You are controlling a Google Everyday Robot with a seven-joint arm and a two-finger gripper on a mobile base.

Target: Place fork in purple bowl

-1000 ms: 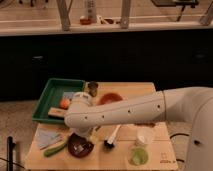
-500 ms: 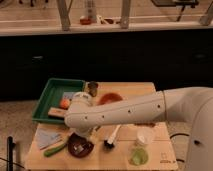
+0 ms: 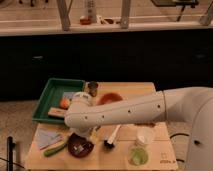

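The bulky white robot arm [image 3: 130, 111] reaches leftward across the pale wooden desk [image 3: 160, 150]. A green rectangular plastic tray [image 3: 47, 97] overhangs the desk's back-left edge. The glossy dark maroon-purple bowl [image 3: 80, 145] sits near the front edge, with a black-headed, white-handled brush [image 3: 113, 137] near its right side. The pincer [image 3: 84, 133] hangs just above the bowl's back rim; whether it is clenched or released cannot be told. The slim pale silvery fork [image 3: 77, 148] shows only as a light sliver inside the bowl.

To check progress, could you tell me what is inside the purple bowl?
A small pale piece, perhaps the fork, lies in the bowl; the gripper just above covers its far rim.
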